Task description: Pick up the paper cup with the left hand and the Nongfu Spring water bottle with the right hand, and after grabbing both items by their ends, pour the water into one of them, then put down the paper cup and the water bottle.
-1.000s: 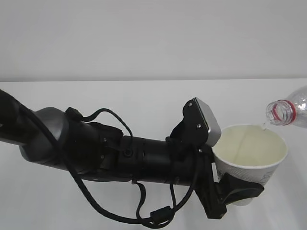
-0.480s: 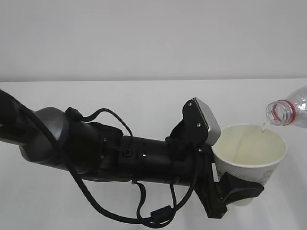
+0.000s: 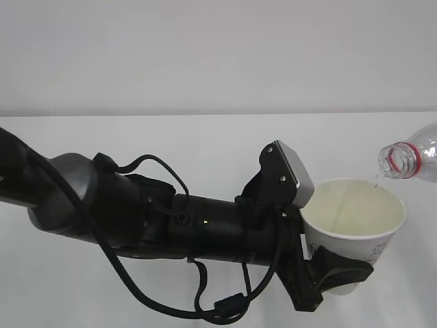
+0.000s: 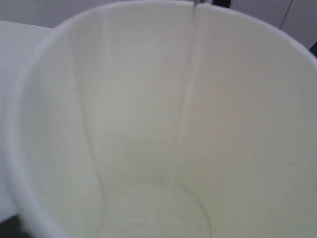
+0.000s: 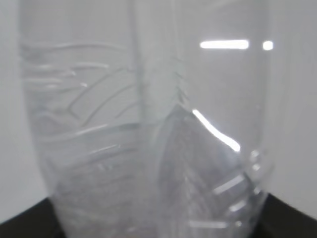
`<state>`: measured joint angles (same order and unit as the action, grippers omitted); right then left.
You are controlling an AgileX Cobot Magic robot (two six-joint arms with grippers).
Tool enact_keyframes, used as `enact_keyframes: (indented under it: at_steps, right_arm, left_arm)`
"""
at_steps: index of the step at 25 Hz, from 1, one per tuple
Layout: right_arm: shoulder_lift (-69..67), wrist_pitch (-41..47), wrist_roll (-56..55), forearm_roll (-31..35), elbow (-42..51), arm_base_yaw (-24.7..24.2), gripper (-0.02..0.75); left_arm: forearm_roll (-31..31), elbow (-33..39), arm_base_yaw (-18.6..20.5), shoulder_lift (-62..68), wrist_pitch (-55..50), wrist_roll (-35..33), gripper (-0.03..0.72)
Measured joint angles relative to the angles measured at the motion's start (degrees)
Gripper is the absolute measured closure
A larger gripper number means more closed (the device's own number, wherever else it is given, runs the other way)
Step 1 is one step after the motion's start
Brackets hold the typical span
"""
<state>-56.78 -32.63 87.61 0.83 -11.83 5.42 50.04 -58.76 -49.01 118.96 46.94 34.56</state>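
My left gripper (image 3: pixel 343 258) on the bulky black arm (image 3: pixel 171 222) is shut on the white paper cup (image 3: pixel 355 208) and holds it upright, low down on its wall. At the right edge the clear Nongfu Spring water bottle (image 3: pixel 412 160) lies tilted, its red-ringed mouth just above the cup's far rim. A thin trickle of water (image 3: pixel 375 182) falls from it. In the left wrist view the cup's cream inside (image 4: pixel 124 124) fills the frame, the water (image 4: pixel 192 59) running down its wall. The ribbed bottle (image 5: pixel 148 124) fills the right wrist view, with my right gripper (image 5: pixel 158 225) shut on its end.
The white table (image 3: pixel 205 150) stretches behind the arm to a plain pale wall (image 3: pixel 218 55). Looping black cables (image 3: pixel 205 301) hang under the left arm. Only the black corners of the right gripper's body (image 5: pixel 29 223) show.
Cup and bottle stay almost where they were; the cup has sunk very slightly. The thin trickle keeps falling into the cup.
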Motion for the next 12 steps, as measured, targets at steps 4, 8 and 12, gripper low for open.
enact_keyframes:
  at_steps: [4,8,12]
  right_arm:
    - [0.0,0.0,0.0,0.0,0.0,0.0,0.287]
    - [0.0,0.0,0.1,0.0,0.0,0.0,0.287]
    - [0.0,0.0,0.3,0.0,0.0,0.0,0.287]
  left_arm:
    - [0.0,0.0,0.0,0.0,0.0,0.0,0.176]
    - [0.0,0.0,0.0,0.0,0.0,0.0,0.176]
    - [0.0,0.0,0.0,0.0,0.0,0.0,0.176]
